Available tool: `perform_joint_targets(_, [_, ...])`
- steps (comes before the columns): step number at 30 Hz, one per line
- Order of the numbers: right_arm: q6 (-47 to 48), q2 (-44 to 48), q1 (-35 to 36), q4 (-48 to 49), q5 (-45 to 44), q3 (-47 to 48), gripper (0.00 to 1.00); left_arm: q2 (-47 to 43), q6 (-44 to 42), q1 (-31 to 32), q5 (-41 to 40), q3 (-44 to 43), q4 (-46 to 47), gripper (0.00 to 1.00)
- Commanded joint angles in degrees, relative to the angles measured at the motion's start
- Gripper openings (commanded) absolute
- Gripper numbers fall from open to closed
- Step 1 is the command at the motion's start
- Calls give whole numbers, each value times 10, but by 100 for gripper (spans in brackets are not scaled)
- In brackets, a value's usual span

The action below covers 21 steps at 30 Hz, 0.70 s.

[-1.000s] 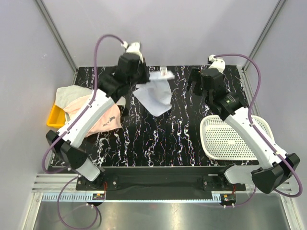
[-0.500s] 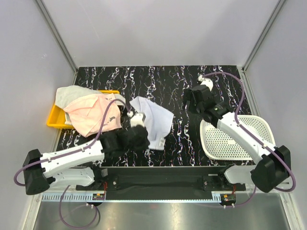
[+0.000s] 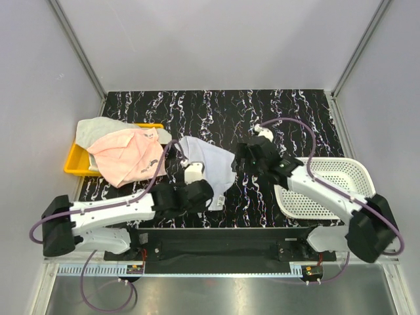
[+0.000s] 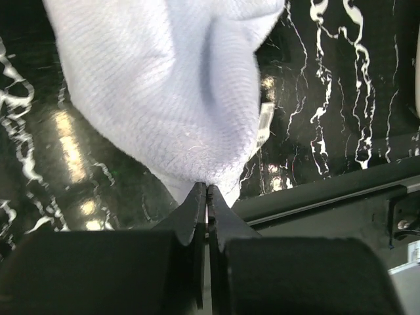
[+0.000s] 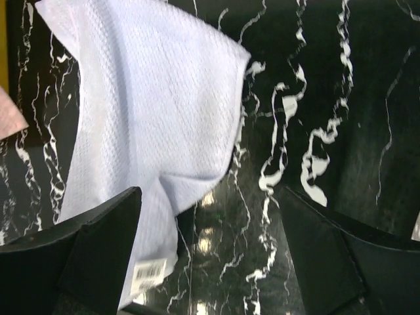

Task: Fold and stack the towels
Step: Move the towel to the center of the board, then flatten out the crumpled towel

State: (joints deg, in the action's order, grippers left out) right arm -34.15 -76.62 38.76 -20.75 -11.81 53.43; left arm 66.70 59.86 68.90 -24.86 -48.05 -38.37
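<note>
With my left hand (image 4: 207,191) closed on the near edge of the towel (image 3: 211,165), which lay rumpled on the surface (image 3: 275,108), I judged my open right hand (image 5: 211,193) should pinch the right corner, then pull outward to flatten it.

Robot lab cell; bare grey walls (image 3: 216,46), aluminium rails (image 3: 77,46)

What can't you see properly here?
- Top view: inside the yellow plastic tray, under the pale pink cloth towel and whitish cloth towel.
- Top view: part of the white mesh plastic basket, under the right arm.
- Right wrist view: print on the small white label of the pale blue cloth towel, too small.
- Left wrist view: that towel's far end, past the top edge.
</note>
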Motion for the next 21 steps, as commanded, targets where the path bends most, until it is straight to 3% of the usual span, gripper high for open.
perform_joint_targets(1, [-48, 100, 4, 17, -6, -52, 91, 47, -58, 1, 36, -20, 66, 5])
perform_joint_targets(5, [-72, 163, 20, -3, 9, -104, 90, 47, -67, -5, 30, -29, 54, 23])
perform_joint_targets(6, [-76, 169, 28, -9, 10, -115, 89, 41, -69, -10, 32, -22, 52, 32])
perform_joint_targets(7, [-87, 179, 46, -13, 9, -121, 88, 25, -68, -22, 39, -18, 50, 54])
perform_joint_targets(11, [-118, 181, 104, -15, -14, -146, 86, -16, -43, -42, 32, 5, 8, 80])
perform_joint_targets(14, [-135, 160, 138, -3, -27, -163, 80, -43, -14, -46, 12, 9, -34, 80])
perform_joint_targets(16, [-146, 140, 155, 12, -30, -170, 77, -53, -1, -50, 16, 23, -43, 73])
perform_joint_targets(18, [-153, 125, 182, 21, -40, -174, 70, -60, 13, -51, 20, 36, -51, 60])
perform_joint_targets(21, [-162, 91, 210, 45, -45, -174, 68, -61, 25, -59, 24, 59, -61, 44])
